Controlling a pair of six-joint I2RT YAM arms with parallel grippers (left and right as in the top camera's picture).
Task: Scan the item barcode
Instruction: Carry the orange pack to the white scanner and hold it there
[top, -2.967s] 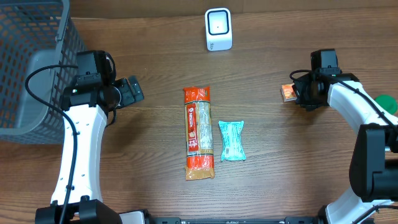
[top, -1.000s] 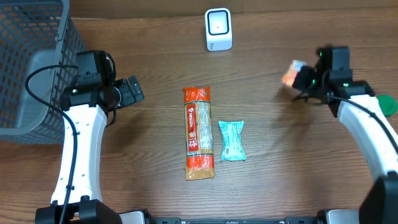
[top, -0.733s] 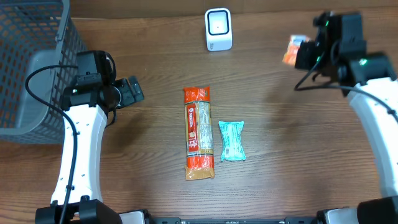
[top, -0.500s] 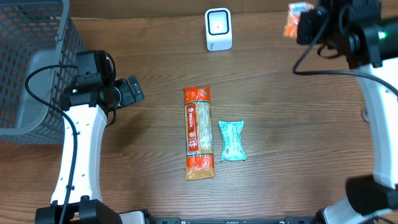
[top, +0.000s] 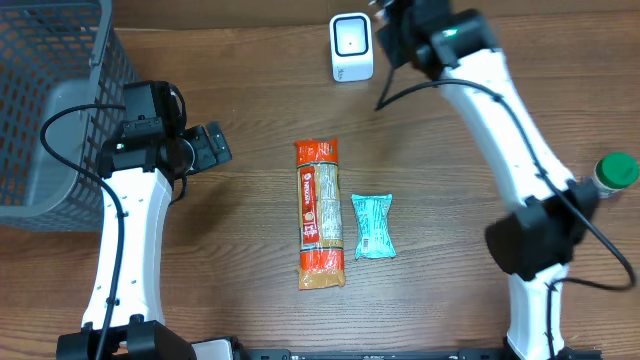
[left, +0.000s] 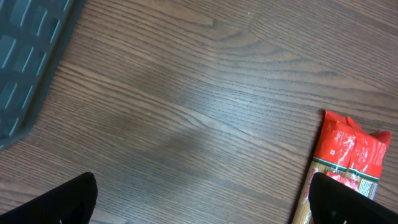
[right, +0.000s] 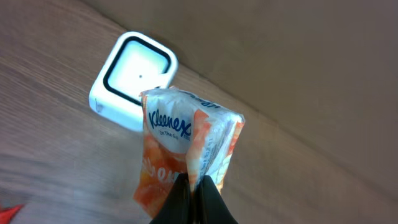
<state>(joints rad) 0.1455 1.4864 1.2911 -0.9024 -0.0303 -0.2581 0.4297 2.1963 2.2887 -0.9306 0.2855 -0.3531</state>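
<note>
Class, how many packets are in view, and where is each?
3: the red packet mid-table, the teal packet beside it, and the Kleenex pack in the right gripper near the scanner. The basket may hide more.

Left arm (top: 125, 250) and right arm (top: 500, 110): white moulded link covers with black joint housings. A black cable (top: 62, 135) runs externally along each arm in loose loops. Fingers (left: 68, 199) are matte black, with rounded tips on the left unit.
</note>
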